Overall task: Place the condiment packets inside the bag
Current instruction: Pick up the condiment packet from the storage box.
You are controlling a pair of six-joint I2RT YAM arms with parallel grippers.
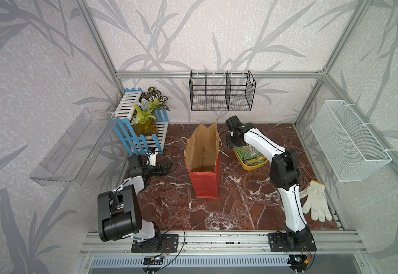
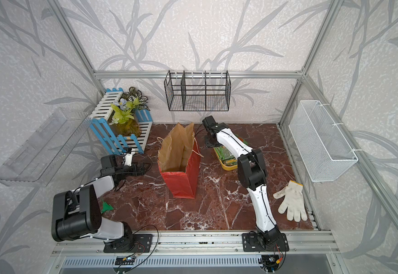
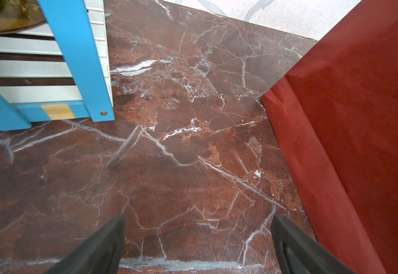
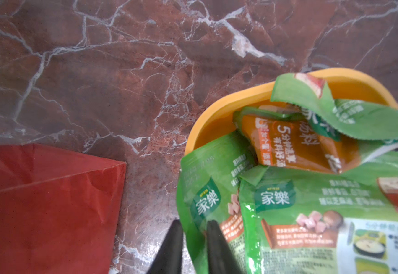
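Here, right gripper [image 4: 194,233] pinching a glossy green packet's [image 4: 207,189] edge at the yellow plastic tray [image 4: 219,111].
Left gripper [image 3: 198,223] spread wide (nothing held), at nine o'clock of the tall red paper bag [image 1: 203,182].

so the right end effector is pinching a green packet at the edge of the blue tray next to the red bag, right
Nearly: the tray is yellow, not blue, as the right wrist view shows. The rest holds: the right end effector pinches the edge of a green packet at that tray's rim, beside the red bag.
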